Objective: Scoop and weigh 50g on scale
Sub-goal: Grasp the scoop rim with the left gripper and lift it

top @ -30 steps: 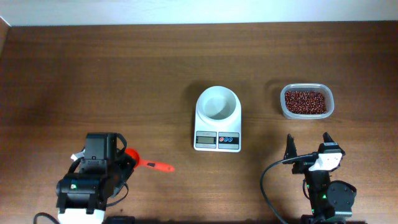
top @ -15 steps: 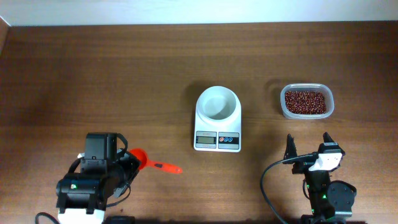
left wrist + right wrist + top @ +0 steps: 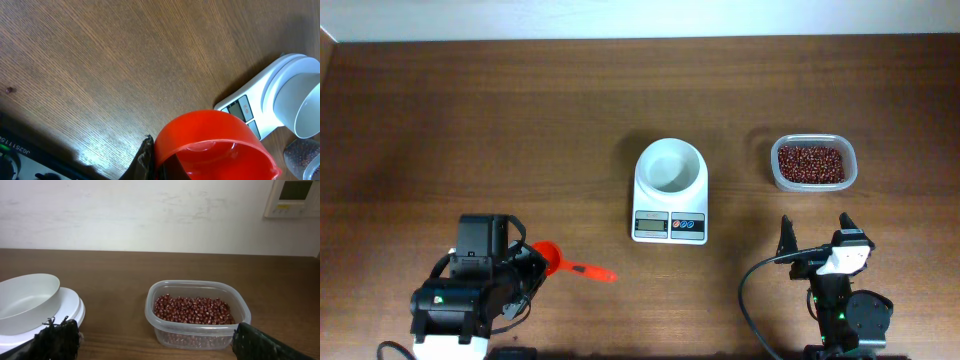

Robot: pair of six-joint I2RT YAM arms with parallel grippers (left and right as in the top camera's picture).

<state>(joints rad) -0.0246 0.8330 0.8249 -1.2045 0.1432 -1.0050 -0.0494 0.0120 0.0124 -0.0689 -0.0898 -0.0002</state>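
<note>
1. The scale [image 3: 669, 200] sits near the middle of the desk [image 3: 470, 120], its display and its three round buttons, two blue and one red, on the edge nearest the arms.
2. A round white bowl [image 3: 669, 165] stands on the far part of the scale. No beans show inside it in the overhead view.
3. The beans [image 3: 810, 163] lie in a clear plastic tub [image 3: 775, 168] to the right of the scale and well apart from it. They cover the tub's floor in a dark red-brown layer.
4. The left tool [image 3: 525, 262] is at the near left of the desk, well apart from the scale. Its jaws are clamped narrow on an orange scoop [image 3: 570, 265] at the cup end.
5. The scoop's handle sticks out to the right of the left tool and ends short of the scale, with bare desk between them.
6. In the left wrist view the scoop's cup fills the lower middle, with one dark finger [image 3: 142, 160] just beside its left rim. The scale and bowl show at the right edge, and part of the tub shows in the lower right corner.
7. The right tool [image 3: 815, 228] is at the near right of the desk, its jaws spread wide and holding nothing.
8. In the right wrist view the tub lies straight ahead between the two fingertips — apart from both — and the bowl is at the left edge, on the scale's white platform.
</note>
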